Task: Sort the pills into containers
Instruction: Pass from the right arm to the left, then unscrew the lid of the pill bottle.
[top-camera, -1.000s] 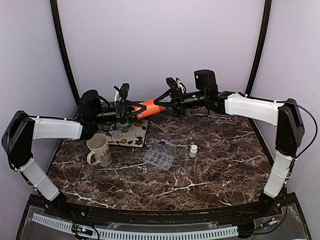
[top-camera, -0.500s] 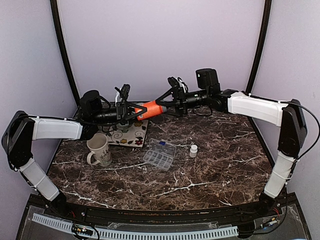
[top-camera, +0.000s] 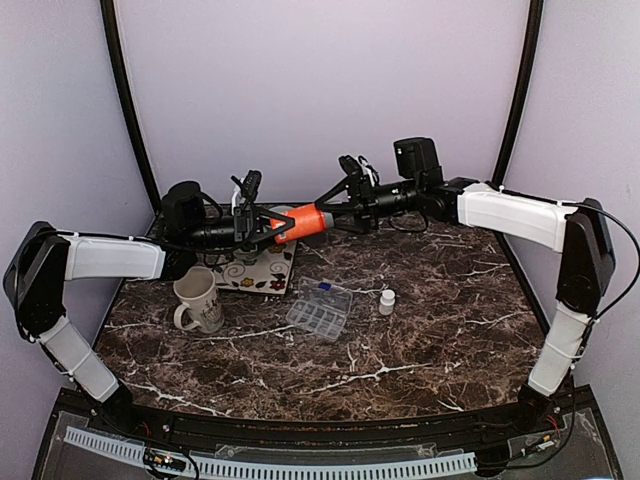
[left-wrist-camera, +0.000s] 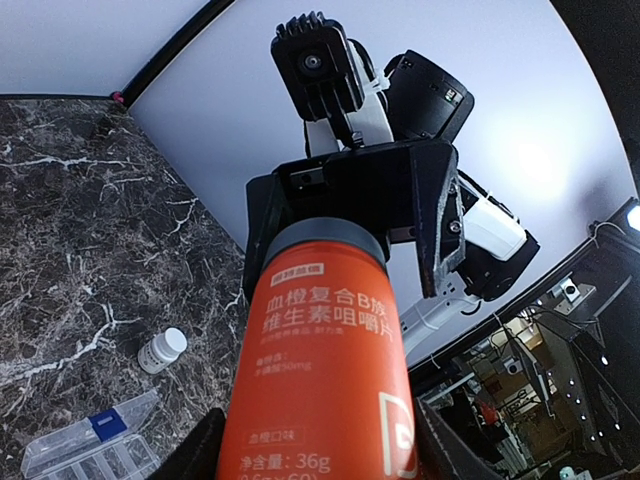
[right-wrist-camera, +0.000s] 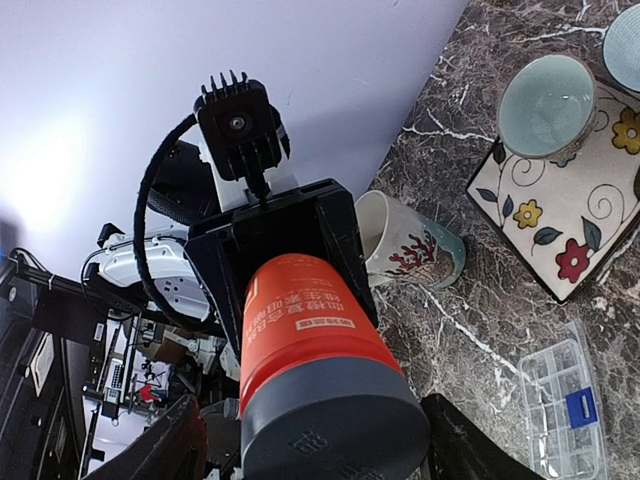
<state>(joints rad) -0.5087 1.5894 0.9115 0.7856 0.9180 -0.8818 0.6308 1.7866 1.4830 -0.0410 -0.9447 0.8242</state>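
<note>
Organiser box (top-camera: 320, 310): lies flat on the marble table (top-camera: 440, 350), about mid-table, just left of a small white bottle (top-camera: 386, 300) and right of the cream mug (top-camera: 200, 298). Neither gripper touches it.

Cells (right-wrist-camera: 556, 400): clear. The open lid at the far end shows a blue piece (top-camera: 324, 286). What the cells hold cannot be told.

Orange bottle (top-camera: 300, 220): held on its side in the air above the far edge of the table, dark cap (right-wrist-camera: 335, 420) on and pointing right.

Left gripper (top-camera: 262, 222): clenched on the body of the orange bottle and carrying it.

Right gripper (top-camera: 338, 203): jaws spread either side of the cap, a gap showing on both sides; released.

Far left: a floral tile (right-wrist-camera: 560, 200) carries a pale green bowl (right-wrist-camera: 548, 105), its inside bare
</note>
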